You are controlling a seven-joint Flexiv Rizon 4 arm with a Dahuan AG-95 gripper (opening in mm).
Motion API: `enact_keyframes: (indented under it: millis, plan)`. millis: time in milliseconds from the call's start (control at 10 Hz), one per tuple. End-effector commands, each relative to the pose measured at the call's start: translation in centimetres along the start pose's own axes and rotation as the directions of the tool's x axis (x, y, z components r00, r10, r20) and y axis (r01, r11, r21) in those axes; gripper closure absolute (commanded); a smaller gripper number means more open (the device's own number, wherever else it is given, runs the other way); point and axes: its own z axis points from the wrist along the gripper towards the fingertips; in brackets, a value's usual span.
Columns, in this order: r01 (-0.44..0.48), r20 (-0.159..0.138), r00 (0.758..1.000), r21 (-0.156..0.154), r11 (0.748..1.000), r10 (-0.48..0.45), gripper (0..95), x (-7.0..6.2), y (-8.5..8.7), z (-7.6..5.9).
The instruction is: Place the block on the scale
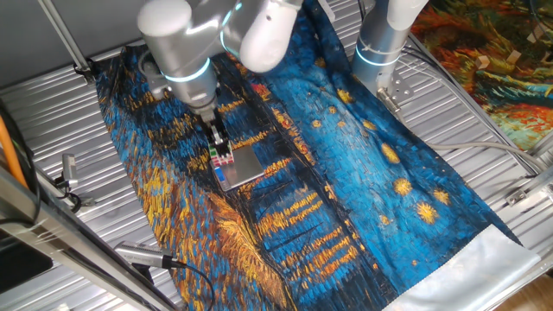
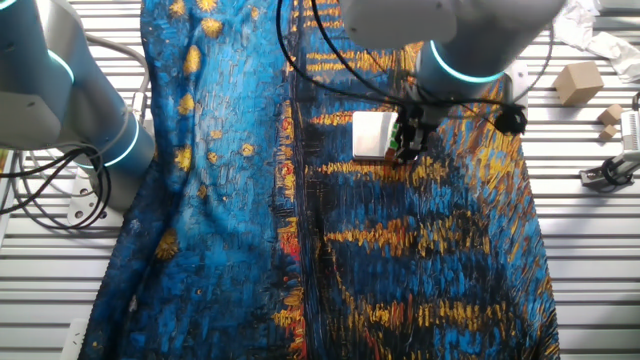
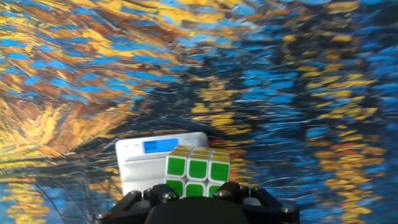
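The block (image 3: 198, 167) is a small cube whose green stickers face the hand camera, with yellow stickers on top. My gripper (image 3: 198, 188) is shut on it. The scale (image 3: 142, 165) lies flat just left of and under the block, its blue display strip (image 3: 158, 147) on the far edge. In one fixed view my gripper (image 1: 221, 152) holds the block (image 1: 224, 161) at the left edge of the silver scale (image 1: 245, 166). In the other fixed view the block (image 2: 399, 141) sits at the right edge of the scale (image 2: 371, 135). I cannot tell whether the block touches the platform.
A blue and orange painted cloth (image 1: 346, 173) covers the slatted metal table (image 1: 52, 112). A second arm's base (image 1: 380, 43) stands at the back; it also shows in the other fixed view (image 2: 95, 110). Wooden blocks (image 2: 578, 80) lie beyond the cloth's edge.
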Motion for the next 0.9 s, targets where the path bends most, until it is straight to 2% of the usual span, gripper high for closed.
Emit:
enact_keyframes:
  millis: [100, 600, 700, 900]
  plan:
    - [0.002, 0.0, 1.0, -0.01, 1.0, -0.002, 95.0, 0.05, -0.06, -0.26]
    - [-0.005, -0.008, 1.0, -0.014, 1.0, 0.005, 95.0, 0.05, -0.09, -0.27]
    - [-0.007, -0.011, 1.0, -0.026, 1.0, 0.006, 95.0, 0.06, -0.09, -0.3]
    - [-0.011, -0.011, 1.0, -0.027, 1.0, 0.011, 95.0, 0.06, -0.09, -0.3]
